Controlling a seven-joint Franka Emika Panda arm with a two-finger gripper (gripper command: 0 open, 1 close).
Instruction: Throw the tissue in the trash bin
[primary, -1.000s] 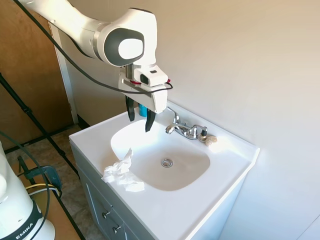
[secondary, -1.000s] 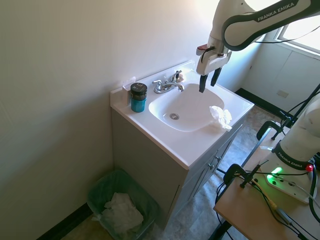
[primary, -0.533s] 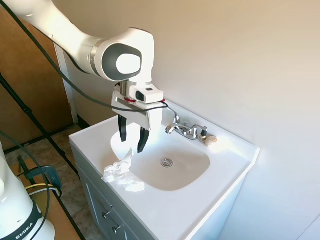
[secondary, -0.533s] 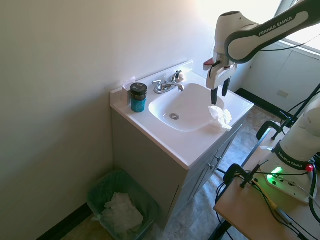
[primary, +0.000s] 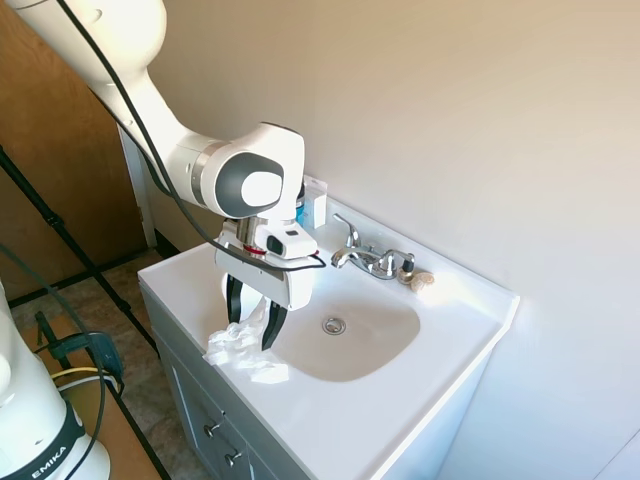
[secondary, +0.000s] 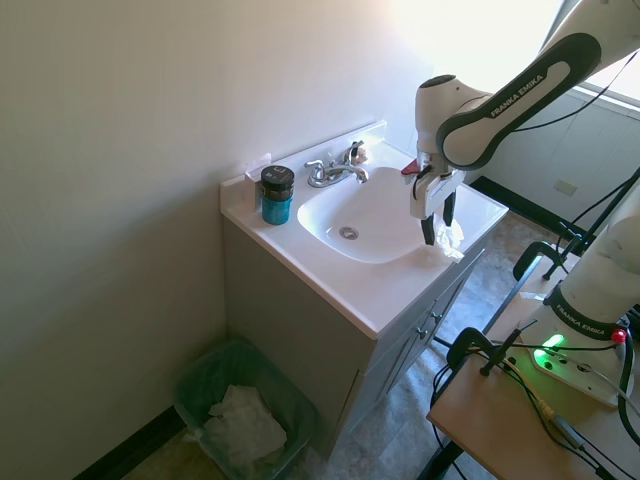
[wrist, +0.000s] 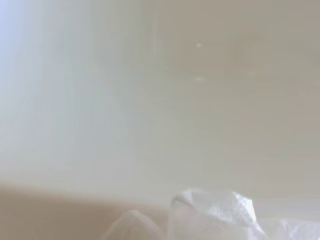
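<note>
The white jointed Franka arm (primary: 150, 120) reaches down over the white moulded sink vanity top (primary: 400, 400), its last link pointing straight down at the front rim of the basin. On the floor beside the cabinet stands a green mesh trash bin (secondary: 205, 375) with white paper already in it. The crumpled white paper tissue wad (primary: 240, 350) lies on the counter's front edge, just beside the basin. The black-fingered gripper (primary: 252, 322) hangs over it with fingers spread wide, straddling the wad's upright point, tips just above the counter. A small dark-lidded teal jar (secondary: 276, 195) stands near the chrome faucet (secondary: 335, 170).
</note>
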